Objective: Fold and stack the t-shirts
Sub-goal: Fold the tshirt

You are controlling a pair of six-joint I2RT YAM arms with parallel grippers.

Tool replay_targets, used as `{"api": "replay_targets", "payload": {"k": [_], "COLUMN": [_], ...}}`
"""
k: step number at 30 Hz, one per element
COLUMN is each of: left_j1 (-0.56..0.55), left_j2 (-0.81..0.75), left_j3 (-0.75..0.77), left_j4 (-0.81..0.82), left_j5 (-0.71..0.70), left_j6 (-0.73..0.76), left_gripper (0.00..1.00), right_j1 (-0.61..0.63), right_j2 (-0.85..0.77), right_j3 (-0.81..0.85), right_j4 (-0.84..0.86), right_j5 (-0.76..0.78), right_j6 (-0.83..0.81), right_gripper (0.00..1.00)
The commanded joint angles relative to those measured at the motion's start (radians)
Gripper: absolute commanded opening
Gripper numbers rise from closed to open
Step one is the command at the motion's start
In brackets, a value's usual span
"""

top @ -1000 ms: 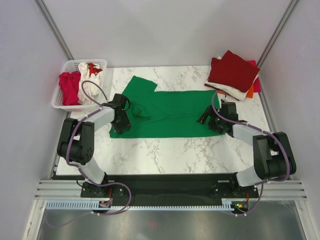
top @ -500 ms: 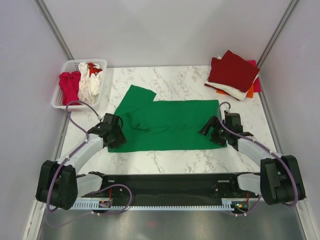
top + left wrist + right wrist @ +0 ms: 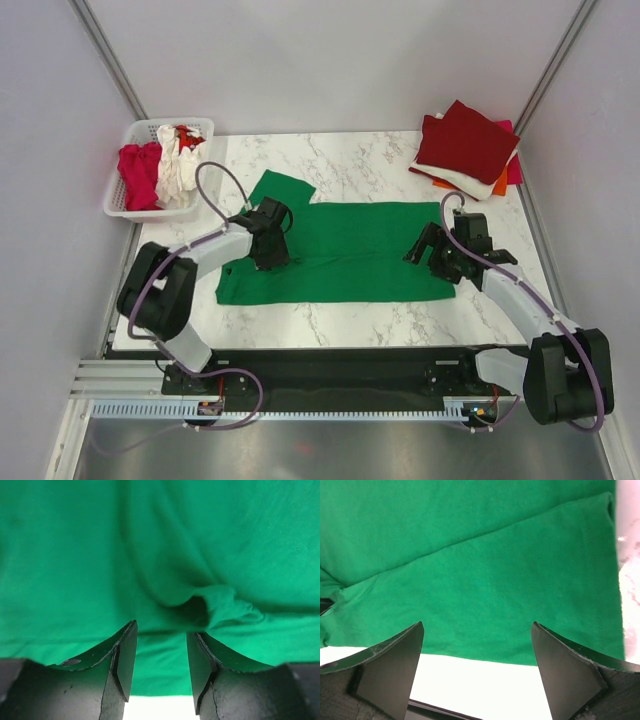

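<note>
Locate the basket (image 3: 118, 205) at the far left corner of the table (image 3: 340, 320). It holds a magenta shirt (image 3: 138, 175) and a white shirt (image 3: 176, 168), both bunched up, with a scrap of red cloth (image 3: 187, 134) at its far end.

Locate the green t-shirt (image 3: 340, 250) spread flat across the middle of the table. One sleeve (image 3: 281, 187) points toward the far left.

Check the left end effector (image 3: 272, 245). It sits low over the left part of the green t-shirt, near side of that sleeve. In the left wrist view its fingers (image 3: 125, 660) stand partly apart with a narrow gap, and a raised pucker of cloth (image 3: 210, 607) lies just ahead of the gap.

Check the right end effector (image 3: 432, 255). It hangs over the right end of the green t-shirt. Its fingers (image 3: 395, 655) are spread wide and grip nothing; the cloth edge and bare table show between them.

Locate the stack (image 3: 470, 183) at the far right corner. A folded dark red shirt (image 3: 465, 140) lies on top, with white, orange and magenta edges showing beneath it.
</note>
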Motion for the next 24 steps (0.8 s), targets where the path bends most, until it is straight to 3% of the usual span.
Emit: {"api": "replay_targets", "payload": {"k": [1,6,10,13,15,24], "left_j1": [-0.023,-0.011,0.005,0.015,0.015,0.005], "left_j2": [0.096,0.262,0.383,0.387,0.36,0.183], "left_j3": [0.09,0.384,0.742,0.841,0.833,0.434], "left_j4": [0.046,0.045,0.002,-0.07,-0.108,-0.125], "left_j5": [-0.046,-0.063,-0.066,0.006,0.015,-0.017], "left_j6": [-0.028,0.051,0.229,0.306,0.327,0.164], "left_gripper": [0.51,0.5,0.51,0.54,0.57,0.51], "right_j1": [-0.001,-0.001,-0.001,-0.001,-0.001,0.026], "right_j2": [-0.046,-0.072,-0.073,-0.076,-0.08,0.009], "right_j3": [0.028,0.038,0.062,0.091,0.097,0.094], "right_j4": [-0.06,-0.087,-0.109,-0.139,-0.144,-0.047], "right_j5": [0.034,0.039,0.042,0.039,0.053,-0.028], "right_j6": [-0.029,-0.038,-0.049,-0.073,-0.084,-0.063], "right_gripper": [0.97,0.97,0.97,0.97,0.98,0.97]}}
